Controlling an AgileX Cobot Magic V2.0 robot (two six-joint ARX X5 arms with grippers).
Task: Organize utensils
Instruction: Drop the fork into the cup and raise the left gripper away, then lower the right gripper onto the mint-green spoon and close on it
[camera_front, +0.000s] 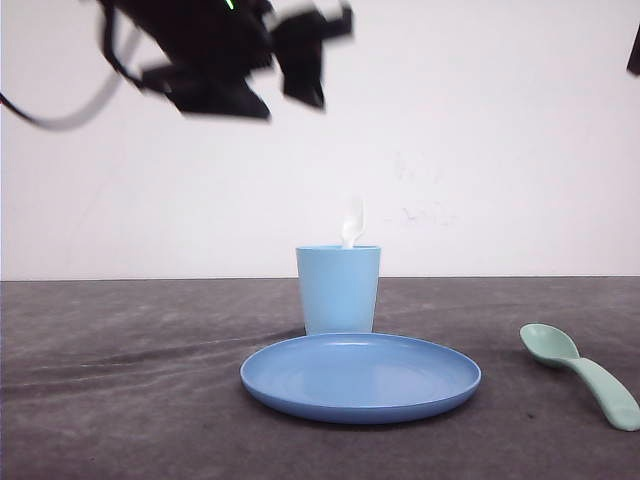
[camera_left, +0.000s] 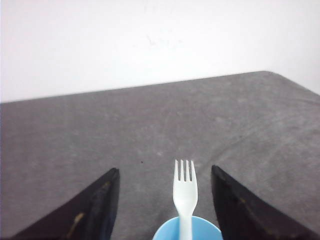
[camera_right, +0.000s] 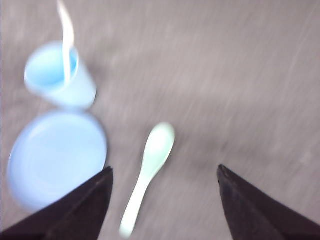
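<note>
The white fork (camera_front: 352, 222) stands upright in the light blue cup (camera_front: 338, 290), tines up, behind the blue plate (camera_front: 360, 376). My left gripper (camera_left: 165, 169) hangs high above the cup, open and empty, with the fork (camera_left: 185, 192) and the cup rim (camera_left: 200, 231) between its fingers far below. The mint-green spoon (camera_front: 585, 372) lies flat on the table at the right. My right gripper (camera_right: 164, 168) is open and empty above the spoon (camera_right: 150, 172), whose bowl points away from the fingers. The right wrist view is blurred.
The left arm (camera_front: 215, 50) is a blurred dark shape at the top left. A sliver of the right arm (camera_front: 634, 50) shows at the top right edge. The grey table (camera_front: 120, 380) meets a white wall behind. The plate (camera_right: 55, 160) lies beside the spoon.
</note>
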